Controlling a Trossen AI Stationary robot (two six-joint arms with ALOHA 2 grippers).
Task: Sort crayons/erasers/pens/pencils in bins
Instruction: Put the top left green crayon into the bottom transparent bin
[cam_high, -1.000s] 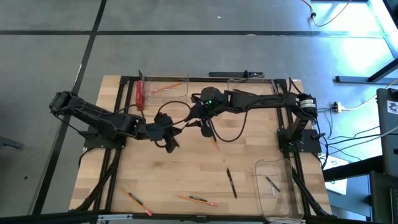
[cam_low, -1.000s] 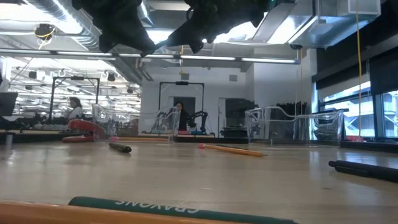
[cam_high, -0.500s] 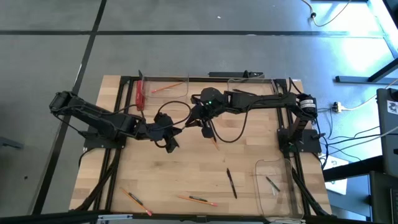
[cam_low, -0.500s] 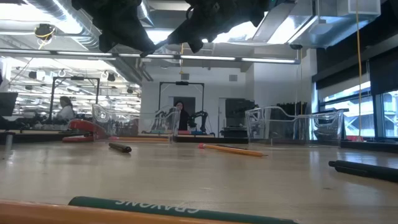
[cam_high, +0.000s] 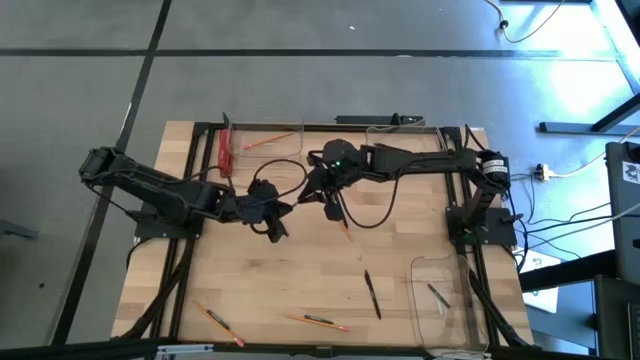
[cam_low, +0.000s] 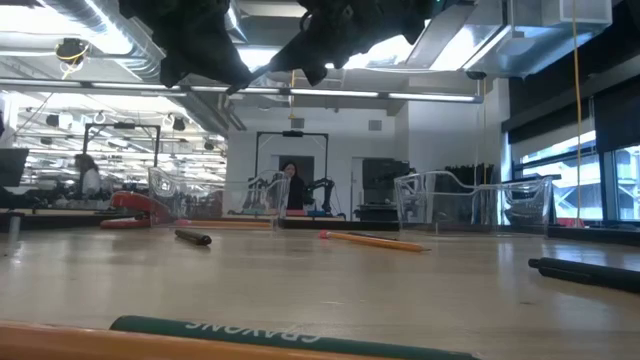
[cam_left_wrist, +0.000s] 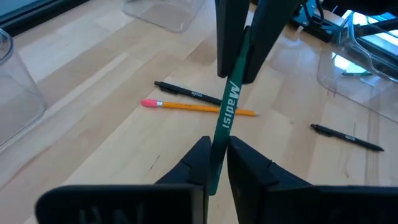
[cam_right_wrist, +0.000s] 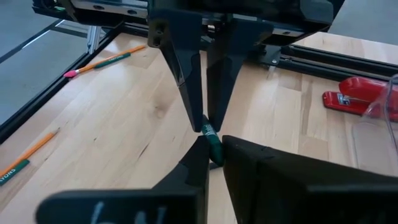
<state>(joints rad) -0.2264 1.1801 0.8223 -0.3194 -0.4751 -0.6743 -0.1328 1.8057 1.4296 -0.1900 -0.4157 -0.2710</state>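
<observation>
Right gripper (cam_left_wrist: 239, 68) has its fingers clamped on the upper part of the green stick (cam_left_wrist: 226, 112), pinching it flat between the two pads, and that grip looks firm from both wrist views. Follow the stick down its length and it runs straight into the left gripper (cam_left_wrist: 214, 165), which sits around the other end, though whether that end is being squeezed or only flanked I cannot tell. So the stick's long axis lies right along the line between the two grippers, one end in each, and the whole thing hangs in the air above the middle of the counter (cam_left_wrist: 93, 124). Below the fingers, well clear of them, an orange pencil (cam_left_wrist: 199, 107) and a black pen (cam_left_wrist: 186, 92) lie side by side on the wood. Looks like a hand-over in mid-air. If the right arm carries it away, the pull should go along the stick's own axis, out and away from the left gripper, not sideways. Outward from there, the bin with a pencil in it (cam_high: 285, 148) lies just beyond both grippers, and the bin with a green crayon stands well off on the right arm's side.
</observation>
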